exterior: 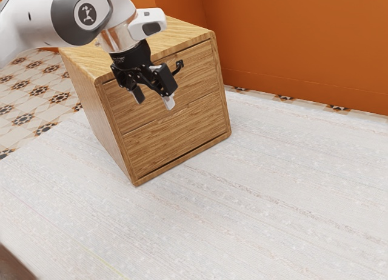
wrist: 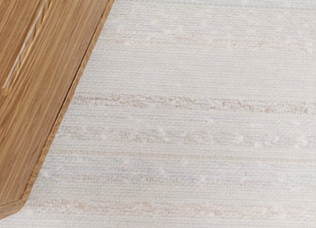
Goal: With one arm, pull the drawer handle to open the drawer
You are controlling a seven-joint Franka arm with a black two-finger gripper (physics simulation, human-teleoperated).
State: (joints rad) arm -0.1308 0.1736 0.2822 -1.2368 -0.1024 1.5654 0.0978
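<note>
The hand (exterior: 155, 102) hangs open, fingers spread and holding nothing, in front of the cabinet's (exterior: 100, 113) upper drawer (exterior: 197, 71). The black drawer handle (exterior: 177, 66) sits on that drawer's front, just beside the hand and ungrasped. Closing here would probably miss the handle. A glancing pull might slip off, or drag the cabinet across the tabletop (exterior: 273, 189).

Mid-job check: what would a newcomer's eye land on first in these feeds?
The wooden two-drawer cabinet stands out on the pale woven surface, against an orange wall. The black gripper hangs open before its upper drawer, with the small black handle just beside it toward the exterior view's right, not gripped.
</note>
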